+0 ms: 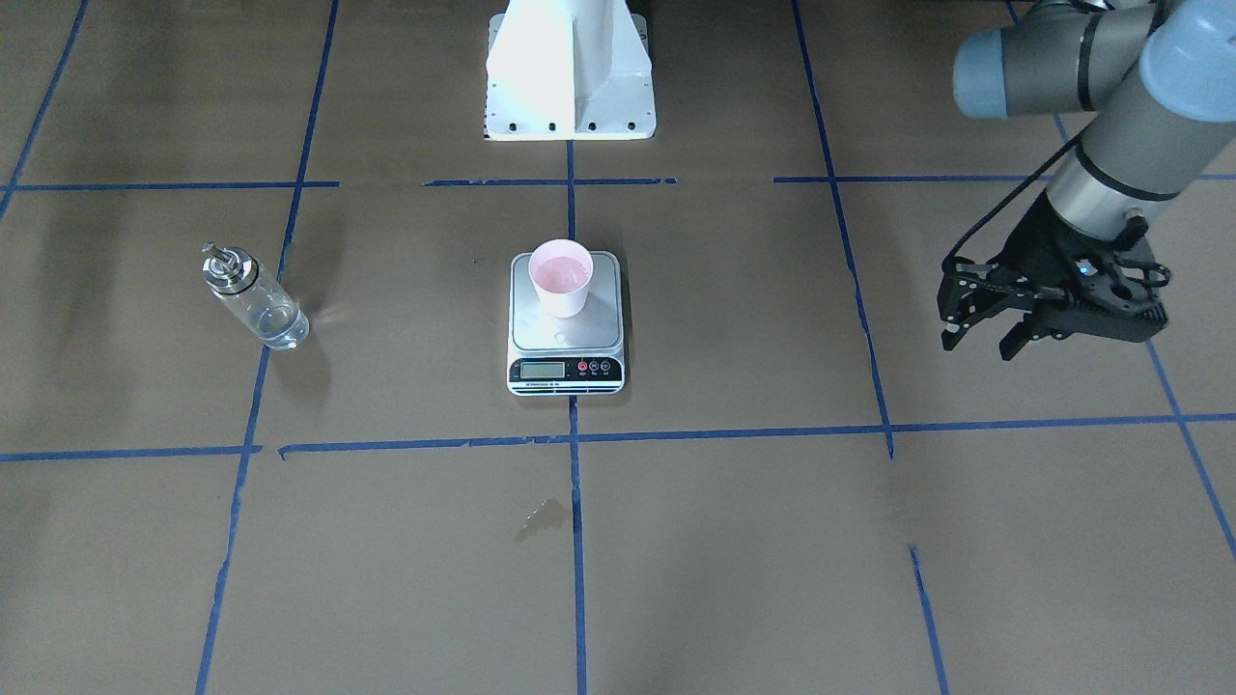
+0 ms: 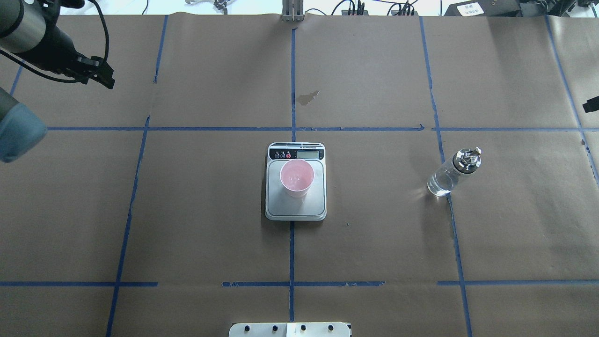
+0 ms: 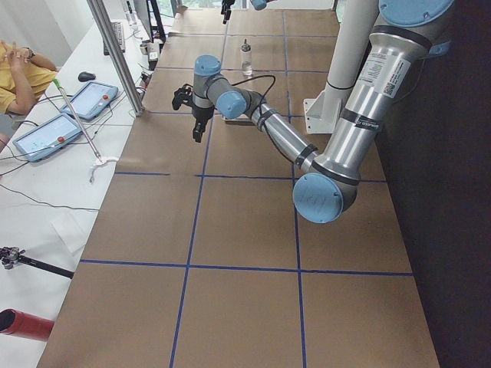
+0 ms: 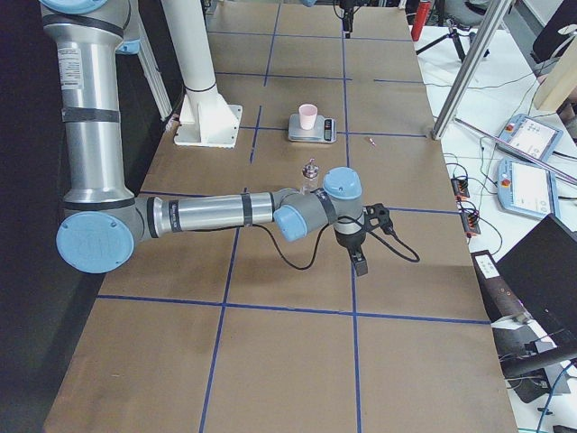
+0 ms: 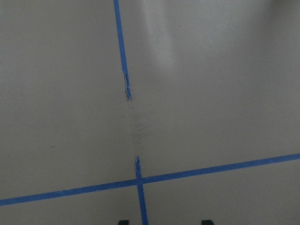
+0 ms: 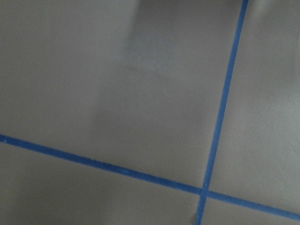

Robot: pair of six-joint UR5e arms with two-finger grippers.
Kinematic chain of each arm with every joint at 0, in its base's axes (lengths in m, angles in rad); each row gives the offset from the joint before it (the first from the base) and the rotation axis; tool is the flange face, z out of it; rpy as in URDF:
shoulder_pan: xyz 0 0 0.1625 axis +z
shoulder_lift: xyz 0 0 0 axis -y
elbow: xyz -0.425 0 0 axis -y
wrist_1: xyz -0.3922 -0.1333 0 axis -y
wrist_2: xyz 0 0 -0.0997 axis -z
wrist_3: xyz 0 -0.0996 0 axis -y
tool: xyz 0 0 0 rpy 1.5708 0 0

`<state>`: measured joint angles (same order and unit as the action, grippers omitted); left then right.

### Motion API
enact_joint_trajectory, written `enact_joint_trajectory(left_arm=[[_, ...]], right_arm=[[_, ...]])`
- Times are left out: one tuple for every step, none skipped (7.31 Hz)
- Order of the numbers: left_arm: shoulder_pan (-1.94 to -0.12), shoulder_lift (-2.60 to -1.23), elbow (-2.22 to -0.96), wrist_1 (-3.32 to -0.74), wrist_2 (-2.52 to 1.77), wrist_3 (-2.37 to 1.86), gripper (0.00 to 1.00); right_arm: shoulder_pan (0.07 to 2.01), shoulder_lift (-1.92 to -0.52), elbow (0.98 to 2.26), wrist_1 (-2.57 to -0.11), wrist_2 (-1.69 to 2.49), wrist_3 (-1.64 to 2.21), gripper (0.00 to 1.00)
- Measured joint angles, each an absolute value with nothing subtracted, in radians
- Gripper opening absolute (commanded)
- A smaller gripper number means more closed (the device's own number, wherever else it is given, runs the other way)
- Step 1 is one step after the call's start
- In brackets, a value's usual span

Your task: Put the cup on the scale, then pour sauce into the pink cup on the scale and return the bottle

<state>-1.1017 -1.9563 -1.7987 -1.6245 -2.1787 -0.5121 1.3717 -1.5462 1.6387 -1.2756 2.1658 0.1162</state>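
Brown paper covers the table (image 2: 210, 210), marked into squares by blue tape lines (image 2: 292, 93). White robot base (image 1: 570, 77) sits at the near middle edge.

Left gripper (image 1: 977, 347): hangs above the table, jaws spread, nothing between them. The wrist camera shows only two dark tips well apart over bare paper and a tape crossing. In the overhead view it is at about 10 o'clock from the scale, well apart from it.

Right gripper (image 4: 360, 263): points down over a tape line, well above the table. Seen clearly only from the side camera, with a sliver at the overhead view's edge, its jaws are apart. Its wrist camera shows paper and tape only.

Scale (image 2: 295, 208): centre of the table, on the middle tape line, display strip at its 12 o'clock end in the overhead view.

Cup (image 2: 296, 178): upright on the steel platform, toward the display end, mouth up, pink inside.

Bottle (image 2: 447, 175): upright on the paper at 3 o'clock from the scale, well apart, just beside a tape line, touched by neither gripper. Clear liquid (image 2: 439, 186) shows in its lower part.

Small dark stain (image 2: 308, 97) at 12 o'clock from the scale.
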Motion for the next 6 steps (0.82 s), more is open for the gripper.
enact_joint_trajectory(left_arm=[[-1.153,-1.944,-1.767,-1.624,-2.212,-0.396,1.0],[-1.199,-1.914,-1.752,-1.623,-2.239,-0.31,1.0],[-1.25,-1.867,-1.746,-1.619,-2.297,-0.257,1.0],[-1.309,-1.803,-1.736,-1.618,-2.386,-0.232,1.0],[-1.374,-1.719,-1.723,-1.639,-2.456,-0.184,1.0],[-1.416,-1.634,-1.702,-1.706,-2.469,-0.065,1.0]], right_arm=[[1.439,-1.547,1.642,-1.432,2.228,-0.052,1.0],[1.499,-1.557,1.645,-1.567,2.29,-0.187,1.0],[1.54,-1.584,1.655,-1.652,2.346,-0.255,1.0],[1.557,-1.613,1.665,-1.689,2.371,-0.279,1.0],[1.563,-1.635,1.665,-1.702,2.376,-0.286,1.0],[1.565,-1.65,1.665,-1.707,2.379,-0.288,1.0]])
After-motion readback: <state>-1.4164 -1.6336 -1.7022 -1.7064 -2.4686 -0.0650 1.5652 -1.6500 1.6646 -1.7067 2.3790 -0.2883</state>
